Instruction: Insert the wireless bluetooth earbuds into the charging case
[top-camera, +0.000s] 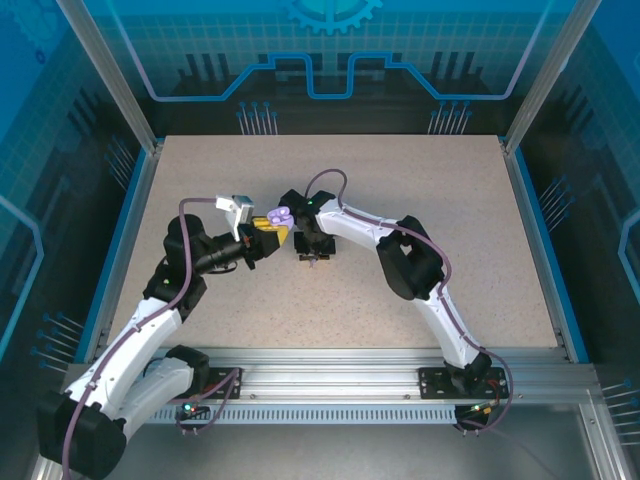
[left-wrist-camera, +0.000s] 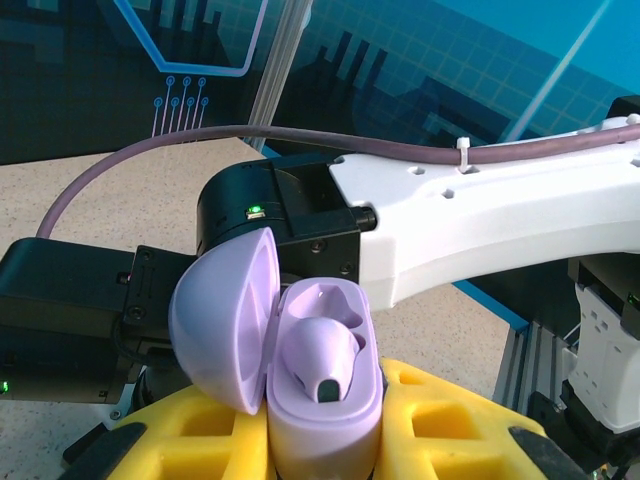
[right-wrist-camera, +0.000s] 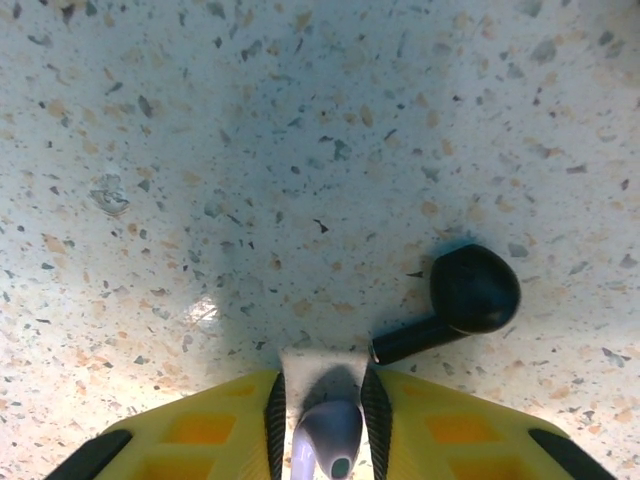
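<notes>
Our left gripper is clamped on the charging case. The case is a pale purple shell, not a black one. Its lid hangs open at 9 o'clock. One seated earbud lies inside. Just past it, at 12 o'clock, we see an empty hollow.

Our right gripper points down at the table. Its yellow fingers are open around a purple earbud, with the dark tip facing the camera. A black earbud lies on the table at 2 o'clock from that gripper. It is near the fingers but not touching them. Its long side runs from 8 o'clock to 2 o'clock, with the fat end at 2 o'clock.

From the top camera, the case sits at 10 o'clock from the right gripper, and very near it. Once the right arm has the earbud, we think it must lift up and go that way. The hollow is small. The earbud has to line up with it, or it could slip and drop. We think the job is about half done.
</notes>
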